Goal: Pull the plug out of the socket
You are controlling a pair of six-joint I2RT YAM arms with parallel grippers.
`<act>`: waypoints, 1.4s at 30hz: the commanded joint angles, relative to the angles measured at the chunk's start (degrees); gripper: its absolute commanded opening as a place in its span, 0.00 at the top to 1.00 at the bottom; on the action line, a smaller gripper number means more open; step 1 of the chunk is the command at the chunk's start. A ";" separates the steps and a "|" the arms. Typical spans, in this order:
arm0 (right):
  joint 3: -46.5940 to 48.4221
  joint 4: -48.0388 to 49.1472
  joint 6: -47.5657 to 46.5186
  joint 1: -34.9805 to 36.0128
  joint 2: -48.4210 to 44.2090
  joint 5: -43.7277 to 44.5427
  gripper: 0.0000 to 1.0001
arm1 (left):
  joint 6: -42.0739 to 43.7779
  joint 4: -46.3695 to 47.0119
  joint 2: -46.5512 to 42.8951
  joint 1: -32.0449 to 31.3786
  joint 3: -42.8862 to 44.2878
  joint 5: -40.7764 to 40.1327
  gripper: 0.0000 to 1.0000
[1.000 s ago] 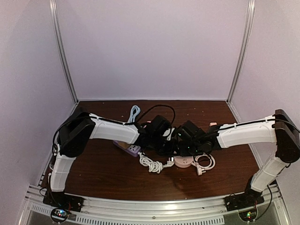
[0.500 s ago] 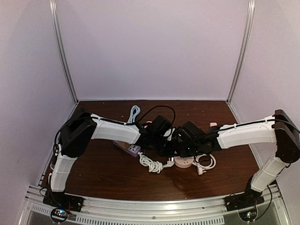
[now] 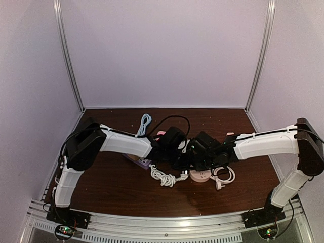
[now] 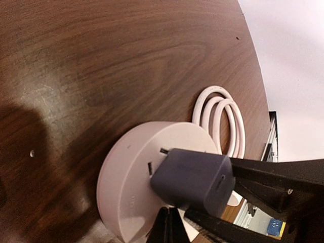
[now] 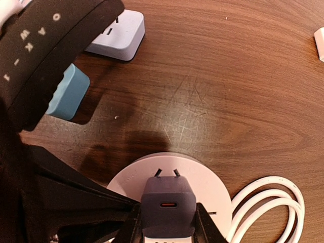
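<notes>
The step in hand is the pull itself. The right gripper pinches the grey plug across its sides, its jaws part closed around the body. The plug stands over the middle of the round pale socket, which lies on the table near the middle, just beside a coiled white cord. The left gripper is pressed together with nothing between its fingers. Its tip comes down at the socket's near edge, seemingly to pin the socket in place, though actual contact is cut off at the frame's border. No bare prongs show between the plug and the socket face, so the plug is not seen to be drawn. Neither wrist view shows whether the prong tips sit in the slots or have come clear. The next move likely calls for a straight pull by the right arm along the line of the prongs, away from the socket face and without twisting, while the left arm bears down so the light socket does not lift with the plug. If the socket rises or slides, the prongs may bind, or the cord may drag.
</notes>
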 commanded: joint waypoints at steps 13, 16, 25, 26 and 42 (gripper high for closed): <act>-0.21 7.60 1.02 -0.76 -4.77 -4.58 1.00 | -2.29 -8.74 6.83 -1.26 -5.73 -6.17 1.00; 2.02 5.28 0.58 1.46 -3.32 -1.05 1.00 | -2.41 -9.39 6.94 -1.26 -5.44 -6.72 1.00; -0.19 6.81 0.98 2.08 -4.53 1.70 1.00 | -2.40 -10.37 7.29 -1.54 -5.21 -7.32 1.00; -1.71 8.24 1.33 1.35 -5.26 0.11 1.00 | -2.40 -10.32 7.29 -1.57 -5.20 -7.42 1.00; 0.32 6.82 -1.26 2.27 -7.35 1.35 1.00 | -2.84 -10.32 7.64 -1.75 -5.12 -7.66 1.00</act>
